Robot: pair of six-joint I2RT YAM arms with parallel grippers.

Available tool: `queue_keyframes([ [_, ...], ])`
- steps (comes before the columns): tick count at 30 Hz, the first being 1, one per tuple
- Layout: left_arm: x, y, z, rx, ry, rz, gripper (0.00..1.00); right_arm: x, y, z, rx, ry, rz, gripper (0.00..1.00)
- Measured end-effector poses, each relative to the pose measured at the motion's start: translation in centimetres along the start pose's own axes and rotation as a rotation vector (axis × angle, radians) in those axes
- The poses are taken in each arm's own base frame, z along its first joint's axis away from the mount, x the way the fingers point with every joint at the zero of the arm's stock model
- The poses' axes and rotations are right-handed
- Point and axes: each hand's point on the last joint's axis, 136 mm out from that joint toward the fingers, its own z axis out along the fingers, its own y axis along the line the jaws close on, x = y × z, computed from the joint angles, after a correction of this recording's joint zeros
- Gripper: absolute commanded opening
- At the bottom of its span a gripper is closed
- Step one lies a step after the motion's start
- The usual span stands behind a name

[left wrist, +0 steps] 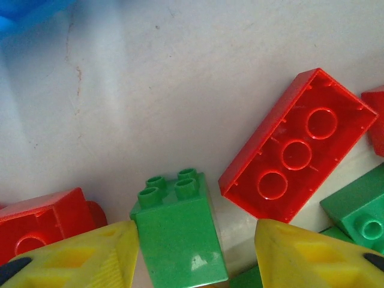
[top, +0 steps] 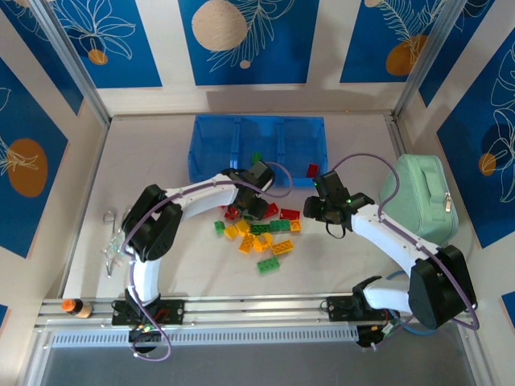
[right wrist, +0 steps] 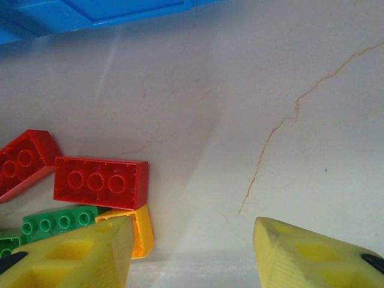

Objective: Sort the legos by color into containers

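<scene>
Left hand [left wrist: 195, 249], spread wide, straddles the small green lego [left wrist: 177, 231]: grasp step, so next squeeze squarely, then lift toward the bin [top: 211, 145].

A scuffed white tabletop [top: 153, 161], with a thin brown crack [right wrist: 295, 111] just ahead of the jaws of the right gripper [right wrist: 193, 231], is enclosed beyond both pairs of jaws by cream walls [top: 169, 40] carrying blue leaf-patterned panels [top: 257, 40] and aluminium corner posts [top: 68, 60].

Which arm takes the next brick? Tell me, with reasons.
Left. The left gripper is open with a green brick on its side between its fingers, ready to close. The right gripper is open over bare table, with the bricks off to one side.
</scene>
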Motion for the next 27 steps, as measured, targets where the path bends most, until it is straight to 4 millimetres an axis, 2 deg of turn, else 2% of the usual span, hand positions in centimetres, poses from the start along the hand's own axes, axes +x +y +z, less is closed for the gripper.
queue_keyframes([
  [6, -0.17, 0.26, 0.17, -0.018, -0.003, 0.000, 0.52, -0.09, 0.03, 0.00, -0.002, -0.003, 0.001, 0.55],
  [18, -0.15, 0.86, 0.16, -0.053, -0.005, 0.001, 0.58, 0.34, -0.21, 0.29, 0.003, 0.004, 0.007, 0.55],
  [27, -0.06, 0.81, 0.46, -0.053, 0.001, 0.003, 0.56, 0.27, -0.16, 0.29, 0.001, 0.001, 0.008, 0.55],
])
